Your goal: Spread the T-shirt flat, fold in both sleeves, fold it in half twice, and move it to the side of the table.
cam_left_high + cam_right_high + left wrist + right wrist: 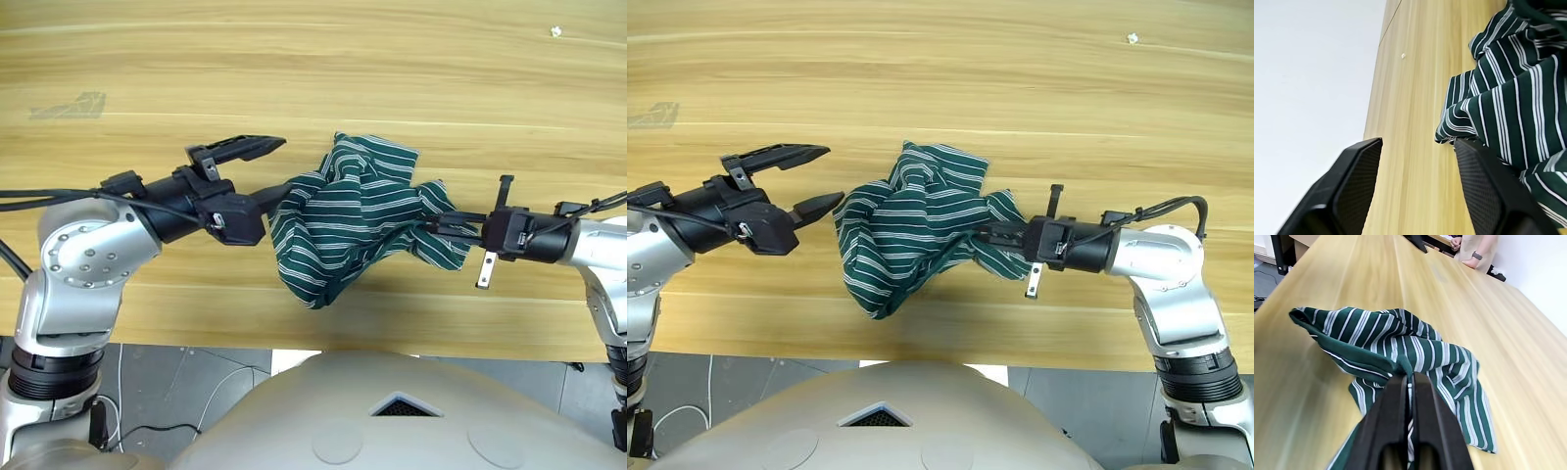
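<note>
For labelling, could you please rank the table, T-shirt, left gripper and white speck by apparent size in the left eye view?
Largest to smallest:
1. table
2. T-shirt
3. left gripper
4. white speck

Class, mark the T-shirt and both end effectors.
T-shirt [343,215], left eye view, striped middle of the bunched cloth.
Left end effector [835,173], right eye view, gap between open fingertips.
Right end effector [1410,378], right wrist view, fingertips pinching cloth.

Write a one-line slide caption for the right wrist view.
The right gripper pinches a fold of the crumpled striped T-shirt on the wooden table.
</note>
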Robot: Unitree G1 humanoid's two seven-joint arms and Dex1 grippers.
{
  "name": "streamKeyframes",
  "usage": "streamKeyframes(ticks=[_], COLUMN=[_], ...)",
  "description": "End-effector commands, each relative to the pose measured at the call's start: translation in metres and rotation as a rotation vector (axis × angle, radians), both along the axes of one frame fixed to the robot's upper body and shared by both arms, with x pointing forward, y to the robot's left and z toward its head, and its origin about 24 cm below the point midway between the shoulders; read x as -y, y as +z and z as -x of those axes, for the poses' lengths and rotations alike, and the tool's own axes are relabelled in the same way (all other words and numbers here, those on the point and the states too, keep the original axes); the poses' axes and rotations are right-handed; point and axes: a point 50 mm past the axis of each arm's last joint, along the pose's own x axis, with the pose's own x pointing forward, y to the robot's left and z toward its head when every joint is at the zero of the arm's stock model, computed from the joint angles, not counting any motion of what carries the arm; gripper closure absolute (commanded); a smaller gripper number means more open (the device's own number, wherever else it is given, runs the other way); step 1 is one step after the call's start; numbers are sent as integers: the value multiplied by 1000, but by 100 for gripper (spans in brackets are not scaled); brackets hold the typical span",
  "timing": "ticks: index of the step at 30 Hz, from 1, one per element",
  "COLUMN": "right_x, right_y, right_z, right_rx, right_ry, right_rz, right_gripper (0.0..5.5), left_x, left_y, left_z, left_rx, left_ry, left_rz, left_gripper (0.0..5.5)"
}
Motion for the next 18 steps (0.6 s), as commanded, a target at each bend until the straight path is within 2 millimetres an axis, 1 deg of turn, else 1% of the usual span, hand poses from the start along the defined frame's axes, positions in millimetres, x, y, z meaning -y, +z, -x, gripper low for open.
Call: streamKeyframes(ticks=[1, 3, 4, 6, 8, 10, 14, 18], right_x=[0, -2, -3, -4, -4, -5, -4, -5], right_y=[5, 2, 1, 0, -1, -2, -7, -7], right_z=[-9, -7, -6, -5, -4, -3, 2, 3], right_rx=[33, 28, 26, 23, 20, 20, -1, 0], right_ry=[-14, -2, 2, 7, 9, 5, 15, 20], right_rz=[-13, -5, -4, -4, -2, 2, 22, 34], right_gripper=[550, 550, 550, 550, 550, 550, 550, 550], left_x=[4, 7, 8, 7, 6, 10, 15, 21], left_y=[-14, -28, -34, -43, -47, -46, -51, -61], left_z=[7, 27, 35, 46, 54, 62, 75, 82], left_rx=[-107, -252, -325, -392, -436, -502, -533, -543], left_ry=[-26, -65, -56, -27, 1, 23, 49, 66], left_rz=[2, 19, 56, 84, 121, 214, 256, 232], left_gripper=[278, 278, 278, 278, 278, 278, 278, 278])
